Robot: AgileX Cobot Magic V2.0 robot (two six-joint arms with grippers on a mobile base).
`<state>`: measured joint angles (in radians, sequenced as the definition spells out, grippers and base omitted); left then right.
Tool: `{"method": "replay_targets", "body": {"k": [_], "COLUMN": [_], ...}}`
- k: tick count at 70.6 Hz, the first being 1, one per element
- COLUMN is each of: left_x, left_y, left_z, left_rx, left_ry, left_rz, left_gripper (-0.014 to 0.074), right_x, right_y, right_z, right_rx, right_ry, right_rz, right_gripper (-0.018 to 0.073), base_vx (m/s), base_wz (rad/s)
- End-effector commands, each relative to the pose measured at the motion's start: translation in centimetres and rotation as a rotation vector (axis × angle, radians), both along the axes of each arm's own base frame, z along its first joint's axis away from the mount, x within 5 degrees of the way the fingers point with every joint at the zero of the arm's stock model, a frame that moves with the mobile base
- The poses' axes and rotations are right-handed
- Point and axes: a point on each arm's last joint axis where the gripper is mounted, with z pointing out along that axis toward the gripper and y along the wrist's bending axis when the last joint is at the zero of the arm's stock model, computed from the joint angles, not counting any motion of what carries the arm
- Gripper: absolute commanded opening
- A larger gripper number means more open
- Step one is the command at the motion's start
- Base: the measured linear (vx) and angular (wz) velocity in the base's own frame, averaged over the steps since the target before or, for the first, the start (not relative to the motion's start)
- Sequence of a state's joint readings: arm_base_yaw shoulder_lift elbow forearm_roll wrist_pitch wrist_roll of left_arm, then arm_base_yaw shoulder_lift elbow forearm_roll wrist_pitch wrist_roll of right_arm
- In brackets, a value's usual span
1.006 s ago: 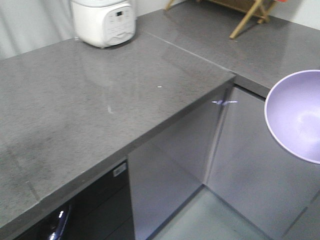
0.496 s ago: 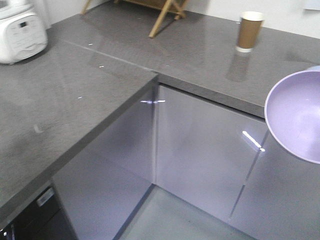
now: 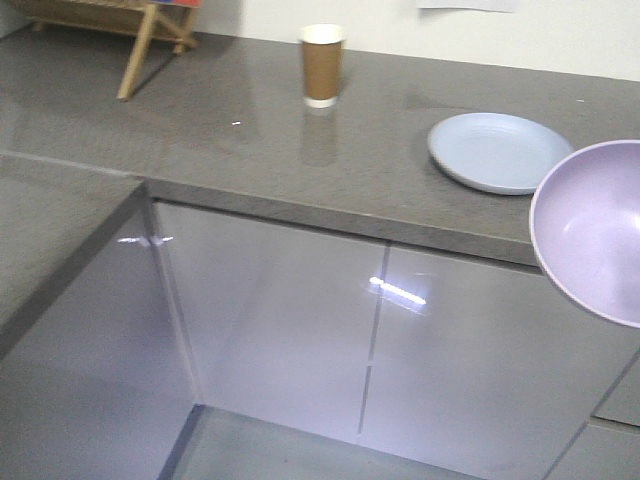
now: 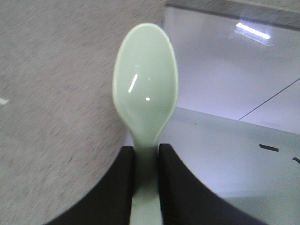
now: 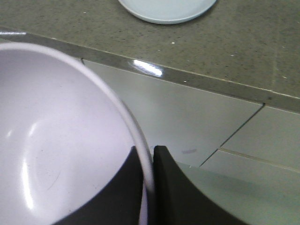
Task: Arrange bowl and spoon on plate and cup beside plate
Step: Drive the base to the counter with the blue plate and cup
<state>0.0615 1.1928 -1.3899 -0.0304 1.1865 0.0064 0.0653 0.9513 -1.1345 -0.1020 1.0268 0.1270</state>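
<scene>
Right gripper (image 5: 148, 154) pinches bowl (image 5: 61, 140) rim; left gripper (image 4: 146, 157) clamps spoon (image 4: 145, 91) handle. Both airborne, short of counter (image 3: 230, 150). Plate (image 3: 497, 152) at bowl's 11 o'clock, cup (image 3: 322, 65) at plate's 10. Looks like transport step; next: lower bowl centred onto plate.

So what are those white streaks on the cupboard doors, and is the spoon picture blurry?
Front view: the streaks are light glare on the glossy cupboard doors, and the cup mirrors faintly in the countertop. Left wrist view: the spoon is sharp with small highlights; the counter behind it is smeared.
</scene>
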Motion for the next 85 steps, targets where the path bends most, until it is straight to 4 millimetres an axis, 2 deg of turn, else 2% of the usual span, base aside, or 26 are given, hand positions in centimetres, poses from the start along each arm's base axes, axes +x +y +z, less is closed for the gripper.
{"method": "replay_targets", "body": {"k": [1,46,85], "left_x": [-0.38,-0.38,-0.38], "left_y": [-0.24,-0.24,-0.24], "left_z": [1.38,1.38,1.38], "left_rx": [-0.003,-0.003,-0.003], "left_ry": [-0.090,-0.090,-0.090], "left_rz": [-0.008,-0.008,-0.008], "left_gripper": [-0.0006,-0.0006,-0.0006], "right_x": [0.01,0.01,0.01], "right_y": [-0.09,-0.09,-0.09], "right_z": [1.50,1.50,1.50], "right_rx": [-0.004,-0.004,-0.004], "right_ry": [-0.100,-0.100,-0.100], "right_rz": [0.000,0.000,0.000], "right_gripper": [-0.0006,-0.0006,-0.0006], "base_vx": [0.13,0.13,0.12], "base_wz": [-0.55,-0.45,-0.09]}}
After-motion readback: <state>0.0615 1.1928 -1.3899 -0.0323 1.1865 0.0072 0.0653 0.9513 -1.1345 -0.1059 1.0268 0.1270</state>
